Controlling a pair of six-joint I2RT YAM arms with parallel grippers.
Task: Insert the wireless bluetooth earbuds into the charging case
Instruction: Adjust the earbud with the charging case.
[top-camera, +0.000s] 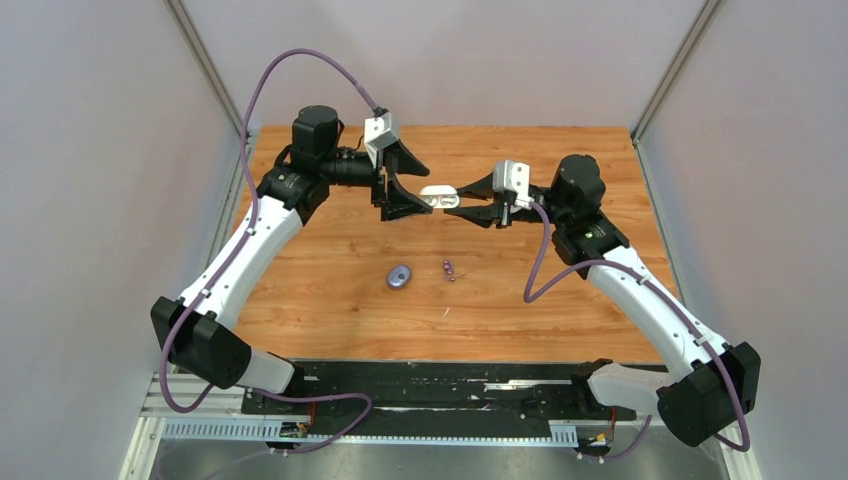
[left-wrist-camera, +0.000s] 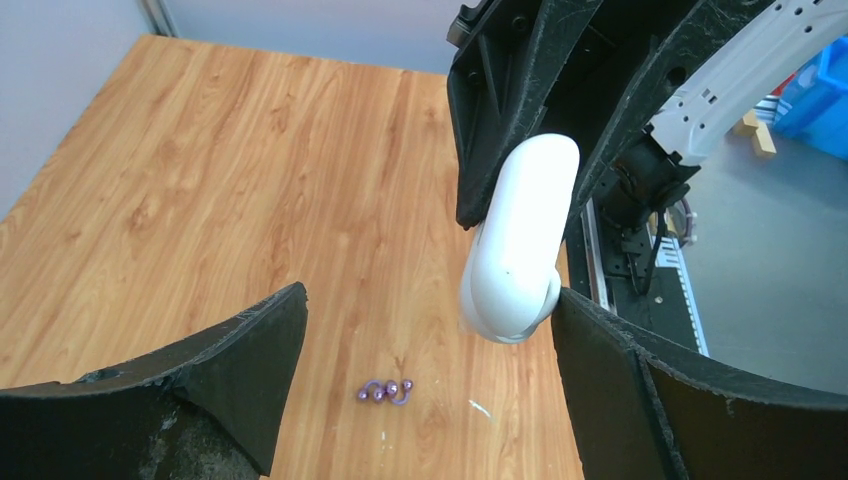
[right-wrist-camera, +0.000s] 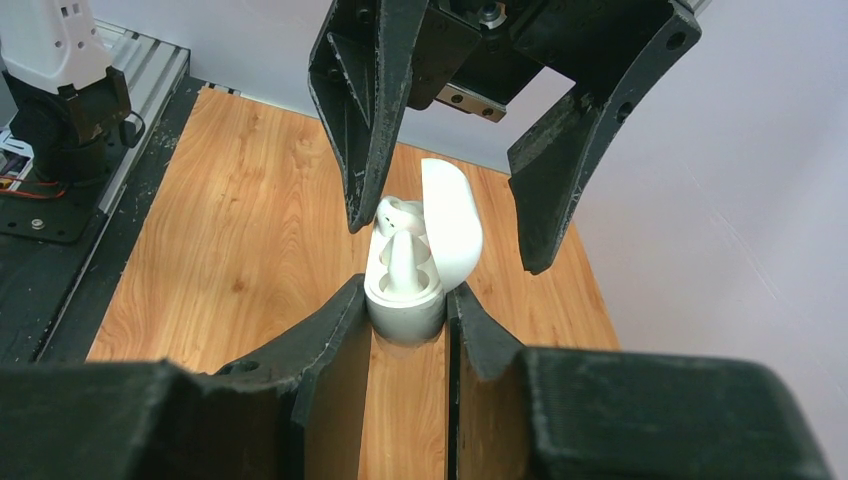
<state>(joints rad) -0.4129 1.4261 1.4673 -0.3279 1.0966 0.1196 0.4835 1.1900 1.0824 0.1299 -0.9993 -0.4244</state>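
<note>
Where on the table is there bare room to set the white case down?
Bare wood: the near strip between the purple case and the table's front edge, and the stretch left of that case to the left arm. Crowded: the purple case and purple earbuds mid-table, and the far centre, where the left gripper and right gripper meet at the white case.

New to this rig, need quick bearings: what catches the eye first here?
Above the table's far half, the right gripper grips an open white charging case with white earbuds inside, and the left gripper, open, flanks it. Nearer on the wood lie a closed purple case and loose purple earbuds beside it.
</note>
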